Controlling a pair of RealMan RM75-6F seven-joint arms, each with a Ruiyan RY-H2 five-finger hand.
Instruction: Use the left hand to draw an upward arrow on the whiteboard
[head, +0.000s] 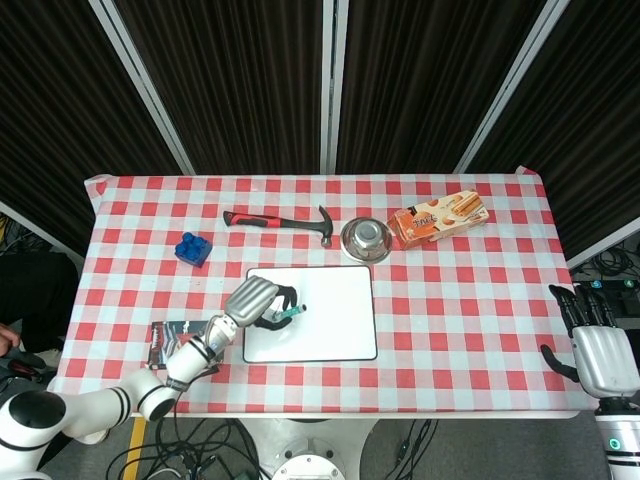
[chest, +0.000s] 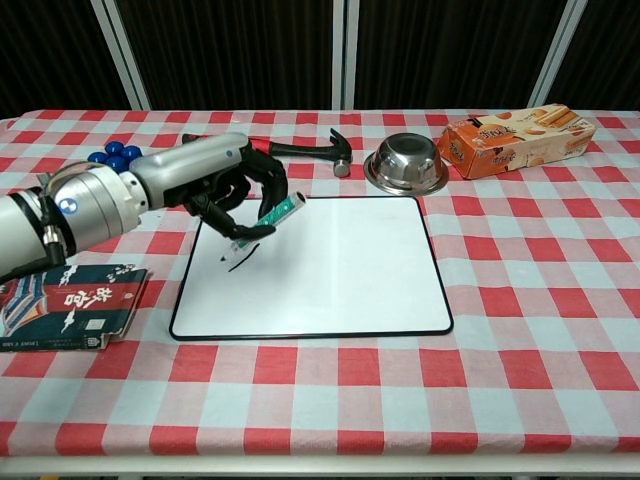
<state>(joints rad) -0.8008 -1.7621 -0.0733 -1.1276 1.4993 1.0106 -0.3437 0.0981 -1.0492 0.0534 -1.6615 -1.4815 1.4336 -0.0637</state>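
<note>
Whiteboard (chest: 340, 265), hammer (chest: 305, 149), steel bowl (chest: 405, 164) behind it

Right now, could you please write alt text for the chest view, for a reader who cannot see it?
The robot's left hand holds a green marker with its tip just above a whiteboard, beside a short black stroke. On the red checked tablecloth lie a hammer, steel bowl, orange biscuit box, blue block and dark packet.

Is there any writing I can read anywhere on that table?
Orange biscuit box: printed lettering, too blurred to read.
Dark packet at the left edge: large white Chinese characters, not clear enough to quote.
Whiteboard: only a short black stroke, no words.
</note>
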